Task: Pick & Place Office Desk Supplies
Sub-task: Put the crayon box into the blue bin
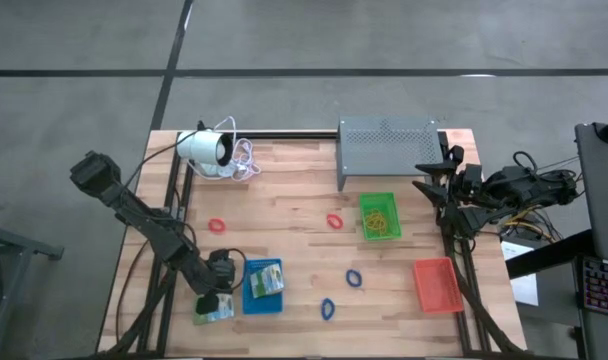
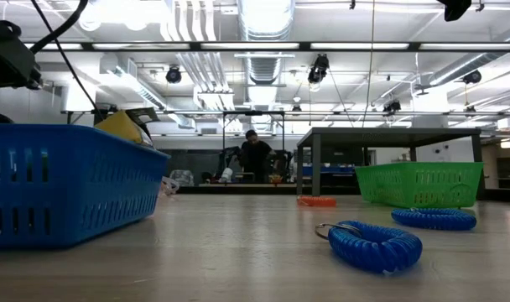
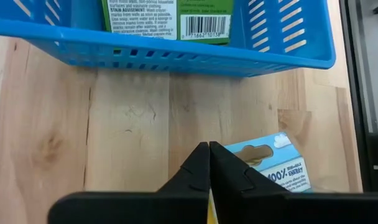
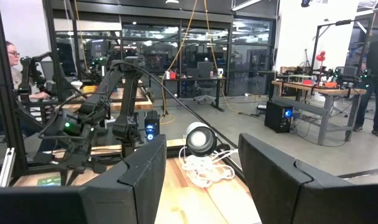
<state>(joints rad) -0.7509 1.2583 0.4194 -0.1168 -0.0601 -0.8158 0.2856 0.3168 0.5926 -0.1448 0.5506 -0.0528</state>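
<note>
Toward the lower left of the high view, the left pincer (image 1: 216,296) is hanging over the surface (image 1: 284,190) with its fingers pressed together, holding nothing that can be seen; a green-and-white packet (image 1: 214,312) is lying right under it, just outside the blue tray (image 1: 250,298). Its own camera is showing the closed tips above a light-blue corner of that packet. One other packet (image 1: 269,280) is already sitting inside the blue tray. Right of centre in the frame, the right pincer (image 1: 446,190) is waiting over the surface's right side with its fingers spread wide and empty.

Sorting looks partly done. The green tray (image 1: 367,204), right of centre, is holding tan rubber bands (image 1: 378,219), too tangled to count. The red tray (image 1: 436,283), lower right, is sitting empty. Two red loops (image 1: 217,226) are lying loose in the middle band of the frame, and two blue loops (image 1: 354,277) are lying loose below them, so four loops and one packet are seemingly waiting to be placed. Three trays, two packets, four loops.
</note>
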